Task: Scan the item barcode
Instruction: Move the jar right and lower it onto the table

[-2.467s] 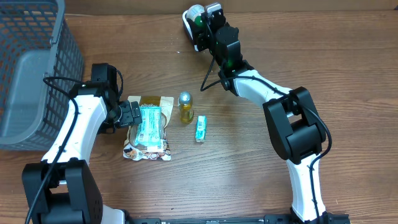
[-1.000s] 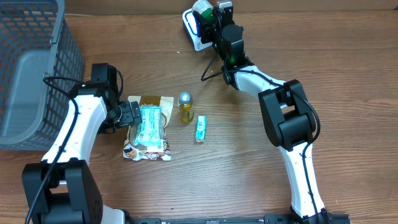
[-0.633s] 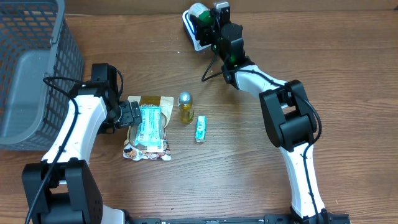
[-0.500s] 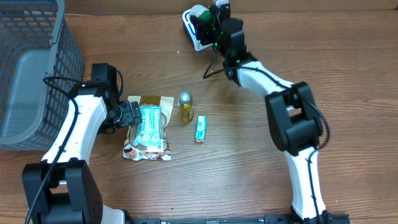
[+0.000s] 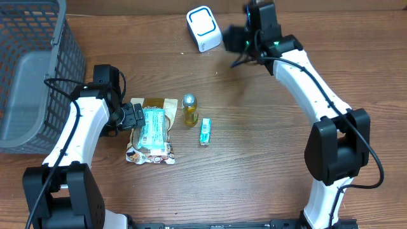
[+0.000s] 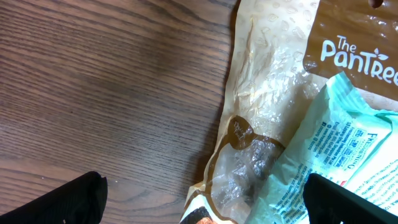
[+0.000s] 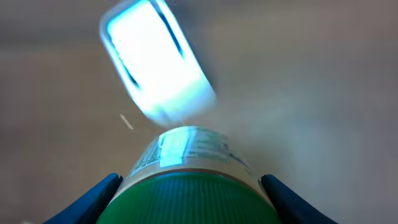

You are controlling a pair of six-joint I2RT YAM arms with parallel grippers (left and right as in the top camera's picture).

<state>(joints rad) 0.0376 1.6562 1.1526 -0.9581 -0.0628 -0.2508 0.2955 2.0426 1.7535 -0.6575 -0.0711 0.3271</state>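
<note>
The item in hand is a round jar with a green lid (image 7: pixel 193 186) and a printed label. My right gripper (image 7: pixel 193 202) is shut on it, one blue finger on each side of the lid. From overhead, the right gripper (image 5: pixel 236 39) hovers at the back of the table, just right of the white barcode scanner with the blue ring (image 5: pixel 203 28), which appears blurred ahead of the jar (image 7: pixel 155 68) in the right wrist view. My left gripper (image 5: pixel 133 117) stands open and low over the edge of a brown snack bag (image 6: pixel 267 93), with nothing held.
A teal packet (image 5: pixel 152 125) lies on the snack bag (image 5: pixel 152 143). A small bottle with a silver cap (image 5: pixel 189 109) and a small teal pack (image 5: pixel 205 131) sit mid-table. A grey mesh basket (image 5: pixel 38 70) stands at the far left.
My right arm has swung to the right, carrying the jar from directly over the scanner to a spot beside it. The left arm has not moved.
</note>
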